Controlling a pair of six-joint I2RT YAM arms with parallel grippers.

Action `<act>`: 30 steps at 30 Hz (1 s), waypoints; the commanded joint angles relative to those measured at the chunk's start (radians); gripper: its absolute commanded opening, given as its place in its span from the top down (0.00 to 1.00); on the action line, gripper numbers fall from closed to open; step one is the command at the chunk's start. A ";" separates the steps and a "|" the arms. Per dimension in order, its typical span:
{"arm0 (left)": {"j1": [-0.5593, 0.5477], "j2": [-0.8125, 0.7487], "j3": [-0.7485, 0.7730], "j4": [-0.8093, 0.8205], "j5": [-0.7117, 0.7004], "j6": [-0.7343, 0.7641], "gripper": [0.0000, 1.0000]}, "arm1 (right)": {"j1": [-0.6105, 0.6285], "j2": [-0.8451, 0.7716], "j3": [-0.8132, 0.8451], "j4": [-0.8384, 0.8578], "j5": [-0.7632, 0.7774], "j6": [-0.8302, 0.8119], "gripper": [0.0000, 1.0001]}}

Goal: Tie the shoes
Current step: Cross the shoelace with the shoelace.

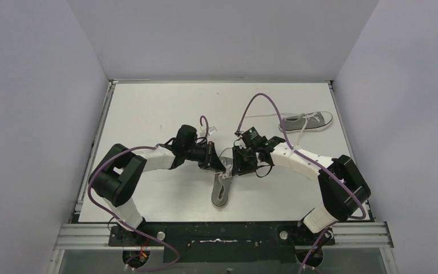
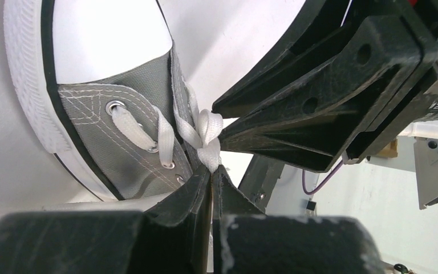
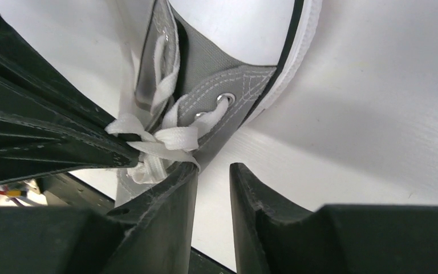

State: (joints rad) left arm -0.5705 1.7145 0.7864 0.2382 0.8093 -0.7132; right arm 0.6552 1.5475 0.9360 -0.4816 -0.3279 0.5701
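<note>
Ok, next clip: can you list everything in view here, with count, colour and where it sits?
shoes: two, grey canvas with white sole edges; near shoe mid-scene, far shoe at the far right.
laces: white; bunched above the near shoe's eyelets, trailing loose from the far shoe.
table: one, white, under everything.
walls: three, pale grey, around the table.
arms: two, black and white; left arm, right arm, meeting over the near shoe.
cables: two, purple, one looping off each arm.
left gripper: one, black, shut on the laces.
right gripper: one, black, jaws apart beside the laces.
</note>
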 commanded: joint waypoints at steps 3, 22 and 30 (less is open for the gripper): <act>-0.003 0.019 0.031 0.028 0.019 0.023 1.00 | 0.012 -0.070 0.115 -0.149 0.062 -0.109 0.67; -0.006 0.023 0.034 0.051 0.021 0.002 1.00 | 0.162 -0.025 0.210 -0.048 0.060 -0.086 0.71; -0.008 0.034 0.039 0.073 0.024 -0.018 1.00 | 0.175 -0.024 0.202 -0.024 0.053 -0.097 0.69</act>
State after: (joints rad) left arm -0.5709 1.7363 0.7864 0.2455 0.8139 -0.7235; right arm 0.8181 1.5322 1.1042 -0.5636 -0.2878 0.4973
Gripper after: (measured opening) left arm 0.006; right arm 0.298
